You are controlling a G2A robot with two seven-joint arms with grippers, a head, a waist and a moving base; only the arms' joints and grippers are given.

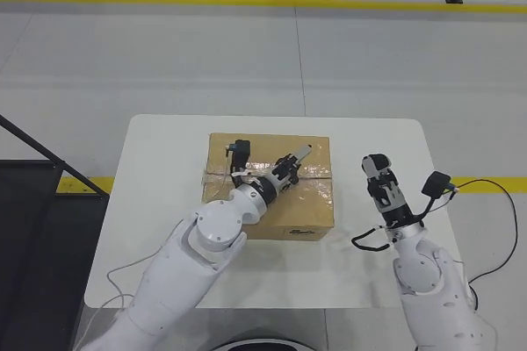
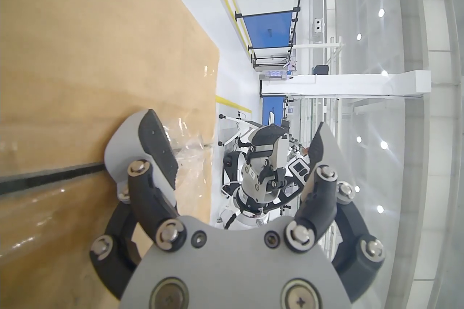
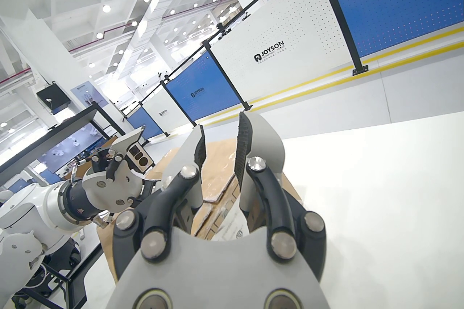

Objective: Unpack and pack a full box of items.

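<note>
A closed cardboard box (image 1: 312, 206) sits mid-table, with clear tape (image 2: 188, 143) along its top seam. My left gripper (image 1: 292, 162) lies over the box top near its right end. In the left wrist view the left gripper (image 2: 239, 151) is open; one finger (image 2: 156, 147) rests at the dark seam by the wrinkled tape and the other hangs past the box edge. My right gripper (image 1: 378, 171) stands off the box's right side above the table. The right gripper (image 3: 221, 143) is open by a narrow gap with nothing in it, and the box (image 3: 219, 158) lies beyond it.
The white table (image 1: 158, 175) has bare room left, right and in front of the box. Black cables (image 1: 474, 189) trail from the right arm near the table's right edge. A dark stand borders the table's left side.
</note>
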